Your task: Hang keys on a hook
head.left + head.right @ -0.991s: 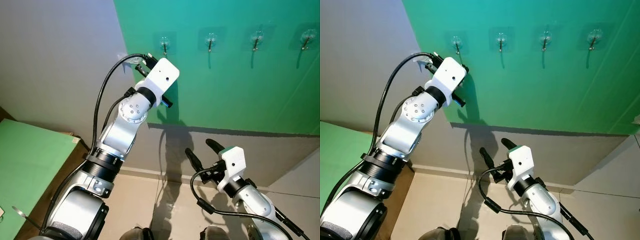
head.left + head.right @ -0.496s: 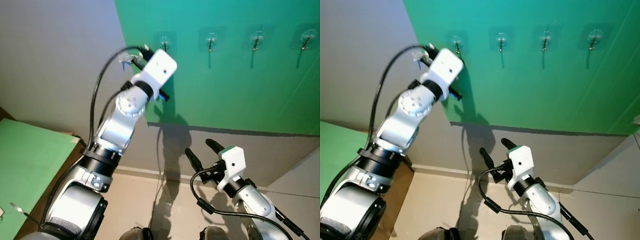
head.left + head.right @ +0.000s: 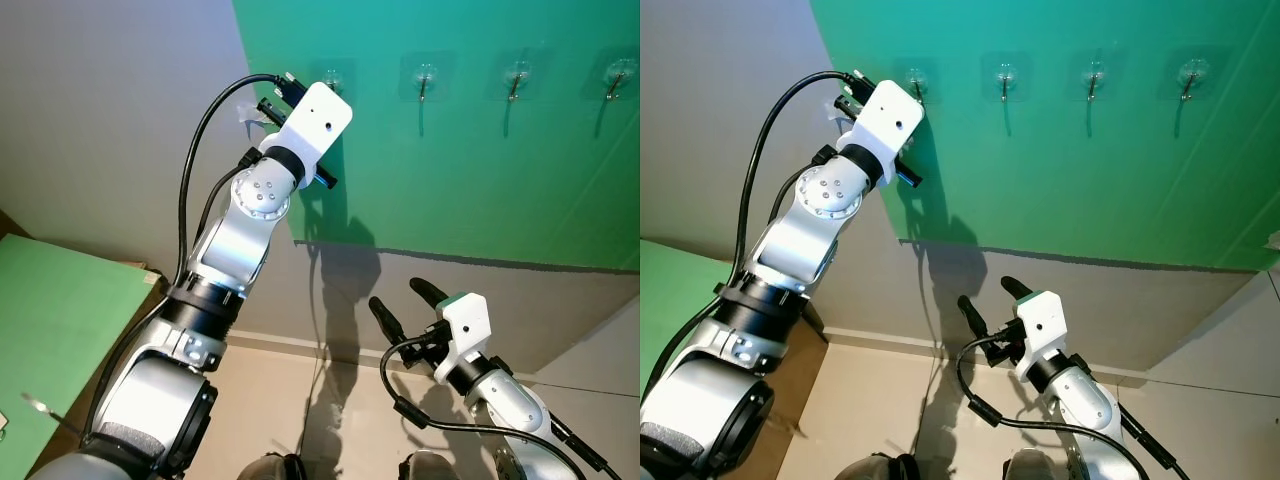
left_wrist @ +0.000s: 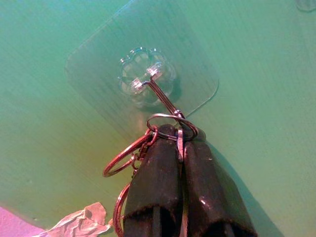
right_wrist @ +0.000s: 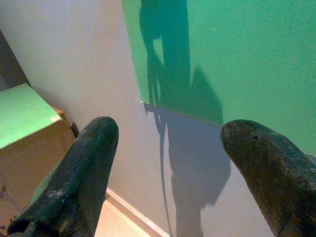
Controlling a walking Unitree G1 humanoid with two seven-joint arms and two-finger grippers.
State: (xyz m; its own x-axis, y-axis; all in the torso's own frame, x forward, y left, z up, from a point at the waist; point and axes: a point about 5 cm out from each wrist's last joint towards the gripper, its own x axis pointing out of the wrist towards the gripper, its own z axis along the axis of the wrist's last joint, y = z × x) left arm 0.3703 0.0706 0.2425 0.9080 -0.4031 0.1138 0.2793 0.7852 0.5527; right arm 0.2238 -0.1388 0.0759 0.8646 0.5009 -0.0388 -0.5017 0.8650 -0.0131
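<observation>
Left pincer point(image 4: 175, 163): raised from half a second ago, fingers pressed on the key ring point(image 4: 172, 126), which now sits against the wire tip of the hook point(image 4: 148, 81) at the green panel's point(image 3: 480, 170) left edge; threading looks near, not confirmed. Right pincer point(image 3: 408, 302): low, spread, empty. Room: grey wall point(image 3: 110, 120), three more hooks, tile floor.
</observation>
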